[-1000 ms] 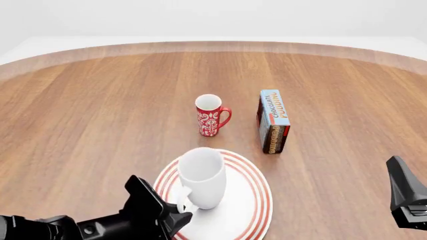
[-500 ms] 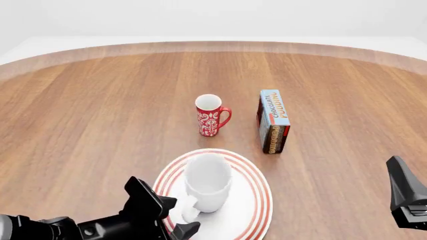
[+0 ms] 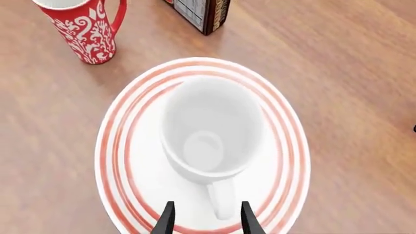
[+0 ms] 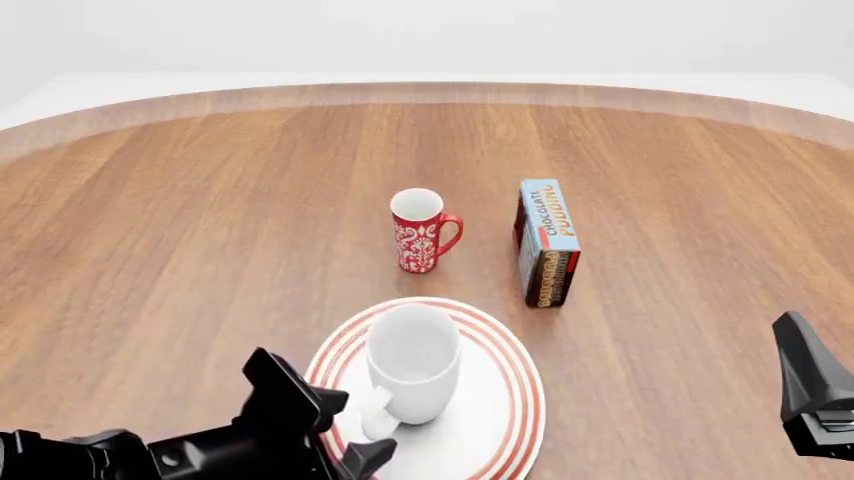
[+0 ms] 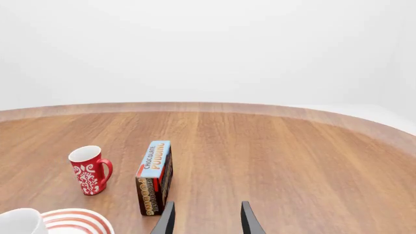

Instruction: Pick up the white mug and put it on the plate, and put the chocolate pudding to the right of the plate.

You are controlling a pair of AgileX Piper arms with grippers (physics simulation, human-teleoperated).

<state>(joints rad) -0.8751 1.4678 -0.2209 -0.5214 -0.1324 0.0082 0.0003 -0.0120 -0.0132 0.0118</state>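
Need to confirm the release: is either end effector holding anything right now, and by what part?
Nothing is held. The left end effector is open around the white mug's handle without gripping; the right end effector is open and empty.

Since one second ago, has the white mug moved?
Yes. The white mug came down and now stands upright on the plate, farther from the red mug.

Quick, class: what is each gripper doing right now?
Left gripper: open, holding nothing; white mug sits on the plate.
Right gripper: open, empty.
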